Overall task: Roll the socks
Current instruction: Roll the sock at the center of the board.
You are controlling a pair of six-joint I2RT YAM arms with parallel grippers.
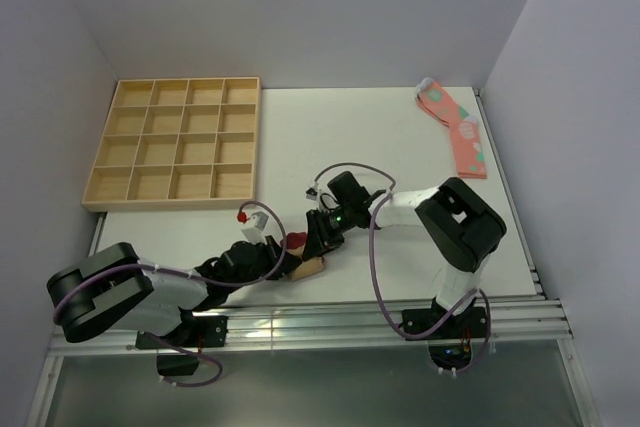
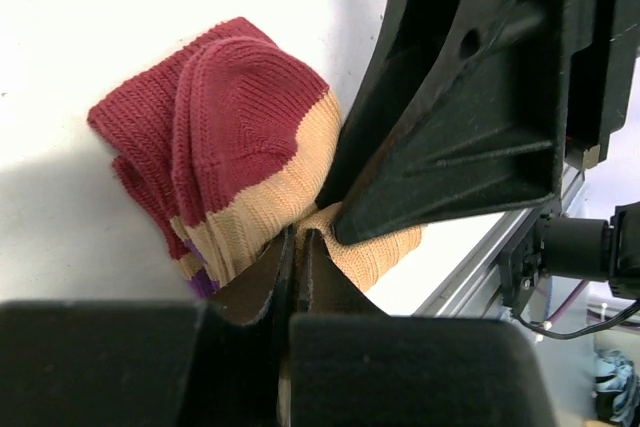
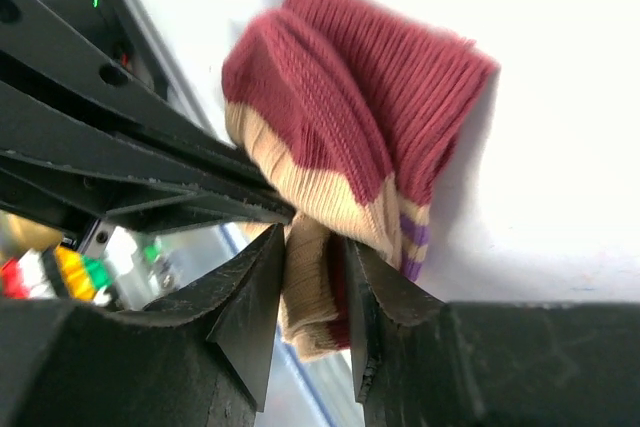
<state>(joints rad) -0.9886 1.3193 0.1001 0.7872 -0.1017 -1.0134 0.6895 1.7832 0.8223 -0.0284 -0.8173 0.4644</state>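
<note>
The socks sit bunched on the tabletop near its front edge, between the two arms, and the main risk is that this bundle springs apart. Your left hand is closed, pinching only a thin tan fold at the bundle's lower side. A tug could slip that fold free, or drag the whole lump toward the edge rail. Your right hand has its fingers parted around another tan fold. The knit fills the gap but does not look squeezed, so judge that hold as loose: if it lifts away, nothing tucks the roll shut. The two hands also crowd each other, with one right finger lying right against the socks beside the left pinch, so any sideways move may knock them together or snag the knit. As for looks, the dark red toe and heel parts dome up in soft overlapping layers, with tan ribbing below them and a few purple stripes peeking out underneath. A tan tail hangs loose toward the front. It is a slack wad, not a tight roll. Farther off, the tray lies at the far left and the pink socks at the far right.
</note>
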